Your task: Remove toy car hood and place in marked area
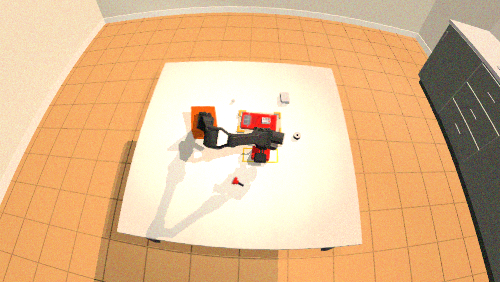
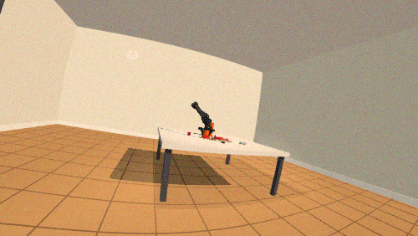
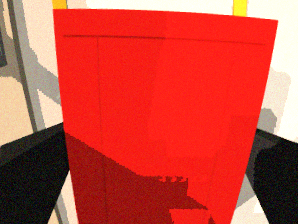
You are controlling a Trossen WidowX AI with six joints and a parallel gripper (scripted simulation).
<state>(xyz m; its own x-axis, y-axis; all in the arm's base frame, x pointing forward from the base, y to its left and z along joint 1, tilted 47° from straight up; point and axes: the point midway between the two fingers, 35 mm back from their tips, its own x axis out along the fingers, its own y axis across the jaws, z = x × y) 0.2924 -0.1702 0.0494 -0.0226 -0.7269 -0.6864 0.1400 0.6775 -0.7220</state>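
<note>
The red hood (image 1: 254,151) (image 3: 150,90) is a flat panel that fills most of the wrist view. My gripper (image 3: 158,133) is shut on it, one black finger at each long side. In the top view the hood is over the marked area, a yellow outline (image 1: 278,155) (image 3: 240,7) on the table, whose lines run on past the hood's far edge in the wrist view. Its height above the table cannot be told. The red toy car (image 1: 255,120) stands beside this area, partly behind the arm. The exterior view is too distant to show the hood clearly.
An orange block (image 1: 196,132) is at the arm's base. A grey cube (image 1: 284,97) lies beyond the car and a small round part (image 1: 297,135) to its right. A red tool with a dark tip (image 1: 236,181) lies nearer the table's front. A tiny pale thing (image 1: 232,101) is at the back.
</note>
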